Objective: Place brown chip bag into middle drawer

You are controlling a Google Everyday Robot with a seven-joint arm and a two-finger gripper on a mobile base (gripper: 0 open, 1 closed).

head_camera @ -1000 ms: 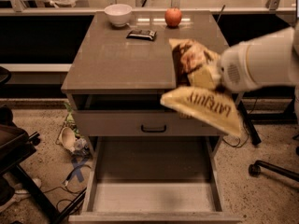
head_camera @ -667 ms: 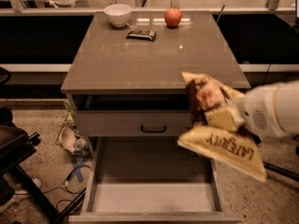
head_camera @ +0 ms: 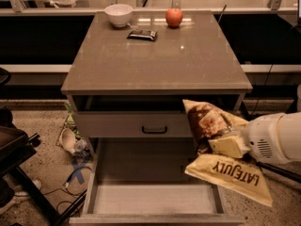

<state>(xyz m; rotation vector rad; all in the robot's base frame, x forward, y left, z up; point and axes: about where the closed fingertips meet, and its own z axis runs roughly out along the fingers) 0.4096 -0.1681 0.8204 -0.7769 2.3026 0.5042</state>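
Since the earlier frames the brown chip bag (head_camera: pixel 207 124) and the arm (head_camera: pixel 277 138) carrying it have dropped from the worktop's (head_camera: pixel 155 60) front right edge to below that edge, and have shifted slightly rightward.

- **Far edge, left to right:** a white bowl (head_camera: pixel 118 14), a dark bar wrapper (head_camera: pixel 142 34) and an apple (head_camera: pixel 174 17) stand undisturbed, well apart from the work in hand.
- **Below the front edge:** a closed drawer front (head_camera: pixel 136 125) with a small black handle.
- **Beneath it:** the middle drawer (head_camera: pixel 150 199) is pulled fully out, its pale floor bare.
- **Below the front right corner:** the bag hangs in the air, brown end up and tan band down. It overlaps the right end of the drawer front and tilts out past the drawer's right wall.
- **The tool (head_camera: pixel 221 146):** it is clamped across the bag's middle and holds nothing else. The white arm enters from the right.

Assessment: the descent phase is under way and the bag is not yet in the drawer. The lower band appears to overhang the right wall, so a leftward correction seems needed before release. Otherwise the bag may catch the wall or fall outside.
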